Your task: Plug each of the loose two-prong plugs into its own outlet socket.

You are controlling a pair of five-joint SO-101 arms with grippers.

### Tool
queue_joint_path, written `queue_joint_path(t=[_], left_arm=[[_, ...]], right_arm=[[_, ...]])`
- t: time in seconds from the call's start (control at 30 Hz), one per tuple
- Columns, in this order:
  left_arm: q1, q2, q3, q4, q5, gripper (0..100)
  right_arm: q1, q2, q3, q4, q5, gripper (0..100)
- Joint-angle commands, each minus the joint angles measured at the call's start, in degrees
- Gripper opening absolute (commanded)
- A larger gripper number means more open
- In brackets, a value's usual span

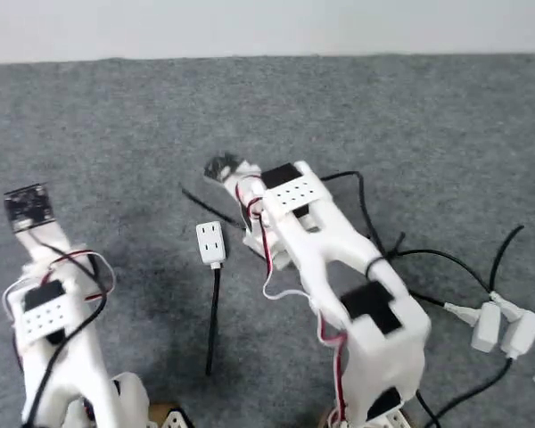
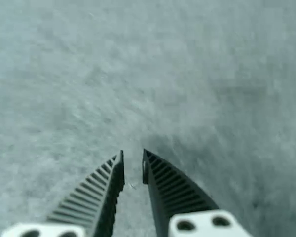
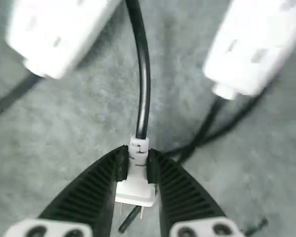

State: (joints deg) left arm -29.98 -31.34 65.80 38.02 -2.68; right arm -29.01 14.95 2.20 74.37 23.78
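An outlet socket [image 1: 210, 242] lies on the carpet [image 1: 410, 116] between the left arm [image 1: 53, 330] and the right arm [image 1: 339, 267].

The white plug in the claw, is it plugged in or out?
Out. The right gripper holds the white plug, and its two metal prongs are bare, inside no socket.

White arms [image 1: 330, 250], black ribbed hands [image 2: 133, 155] [image 3: 137, 153], red wires [image 1: 266, 242]

Left gripper [image 2: 133, 154] slightly parted; right gripper [image 3: 136, 154] clamped on plug [image 3: 135, 190]
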Motion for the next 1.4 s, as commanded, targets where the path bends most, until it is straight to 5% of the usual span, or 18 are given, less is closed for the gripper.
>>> queue_joint_path(t=[0.0,0.2,0.5,1.37], left_arm=[[2.90,9.05,-8.66,6.51,-7.12,6],[8.18,21.54,-18.42,16.88,-18.02,1],[18.73,14.33,-10.24,19.69,-37.45,1],[21.80,-4.40,3.82,14.86,-40.26,1]], right_arm=[[-1.45,-12.70,-3.43,2.51,-5.27,0.9],[-4.53,-24.22,-3.43,2.15,-13.27,0.9],[-17.54,-26.59,5.10,-1.45,-20.04,0.9],[-17.19,-26.51,13.54,-13.32,-21.54,0.9]])
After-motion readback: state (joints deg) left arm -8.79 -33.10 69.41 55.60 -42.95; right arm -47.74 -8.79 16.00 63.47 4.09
